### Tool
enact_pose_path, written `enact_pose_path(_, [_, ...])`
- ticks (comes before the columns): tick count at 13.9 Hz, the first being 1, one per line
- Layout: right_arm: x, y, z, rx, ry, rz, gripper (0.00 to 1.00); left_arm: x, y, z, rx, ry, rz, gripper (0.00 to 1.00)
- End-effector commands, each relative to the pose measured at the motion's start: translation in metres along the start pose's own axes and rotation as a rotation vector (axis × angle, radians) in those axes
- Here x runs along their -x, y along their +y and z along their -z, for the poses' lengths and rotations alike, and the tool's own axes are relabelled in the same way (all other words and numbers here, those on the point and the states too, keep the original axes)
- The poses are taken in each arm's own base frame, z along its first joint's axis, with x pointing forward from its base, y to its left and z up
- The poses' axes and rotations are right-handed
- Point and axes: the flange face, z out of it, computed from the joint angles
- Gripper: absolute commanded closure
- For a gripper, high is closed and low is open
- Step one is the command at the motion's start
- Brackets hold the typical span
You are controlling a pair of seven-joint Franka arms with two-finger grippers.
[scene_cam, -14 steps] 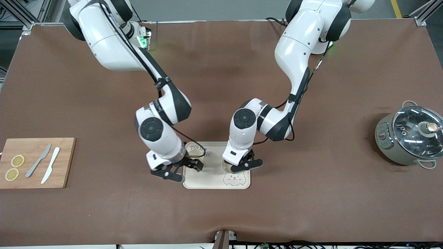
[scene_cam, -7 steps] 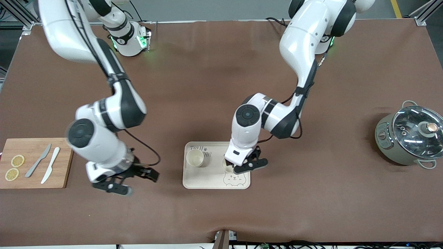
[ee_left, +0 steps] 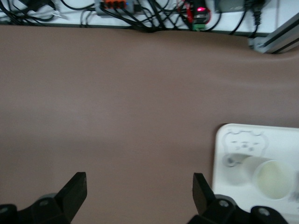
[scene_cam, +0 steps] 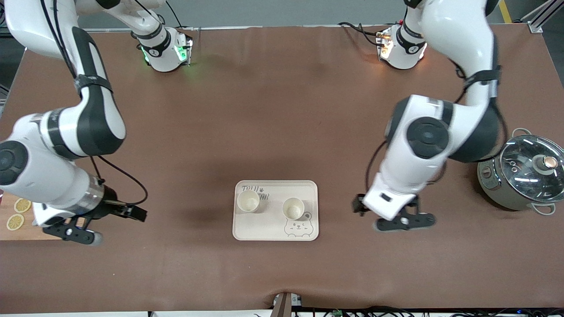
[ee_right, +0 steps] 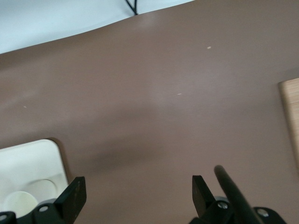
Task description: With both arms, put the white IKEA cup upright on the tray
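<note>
1. Two cups stand upright on the tray (scene_cam: 275,233): cup A (scene_cam: 248,201) toward the right arm's end, beside the lettering; cup B (scene_cam: 293,208) toward the left arm's end, just above the bear face. They are apart from each other, and nothing is touching them.
2. Judgement: placement looks done. What remains is to keep clear of the tray.
3. Risk: either arm swinging back across the middle of the table could clip a cup and tip it or push it to the rim. Both cups look light and empty, so a small knock would do it.
4. Risk: the right arm's loose cable (scene_cam: 128,182) loops beside its wrist, well above the table. A low sweep toward the tray could drag it over cup A.
5. Risk: the left arm is close to the pot (scene_cam: 522,176). A turn toward that end could strike the glass lid.
6. Left gripper (scene_cam: 403,219): over bare table between tray and pot, well apart from the tray, fingers spread wide, holding nothing. Arm bent at the elbow, wrist pointing down.
7. Right gripper (scene_cam: 83,226): over the edge of the board (scene_cam: 13,233) with lemon slices (scene_cam: 15,213), fingers spread, holding nothing. Its wrist view shows the tray corner off to one side.
</note>
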Motion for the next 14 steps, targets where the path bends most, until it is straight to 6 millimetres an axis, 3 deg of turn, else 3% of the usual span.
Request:
enact_pose_path(1, [0.012, 0.033, 0.029, 0.020, -0.022, 0.073, 0.00, -0.007, -0.072, 0.005, 0.027, -0.045, -0.109, 0.00])
enact_pose_path(3, [0.014, 0.056, 0.050, 0.012, -0.029, 0.100, 0.00, -0.004, -0.136, 0.019, 0.096, -0.064, -0.149, 0.00])
enact_pose_path(5, [0.017, 0.083, 0.073, -0.012, -0.040, 0.090, 0.00, 0.007, -0.184, 0.041, 0.105, -0.056, -0.141, 0.00])
enact_pose_path(8, [0.034, 0.106, 0.104, -0.008, -0.049, 0.100, 0.00, 0.044, -0.214, 0.074, 0.117, -0.060, -0.134, 0.00])
enact_pose_path(10, [0.048, 0.129, 0.120, -0.004, -0.045, 0.111, 0.00, 0.064, -0.221, 0.100, 0.126, -0.044, -0.125, 0.00])
enact_pose_path(14, [0.077, 0.161, 0.135, -0.017, -0.055, 0.094, 0.00, 0.082, -0.231, 0.149, 0.122, -0.050, -0.139, 0.00])
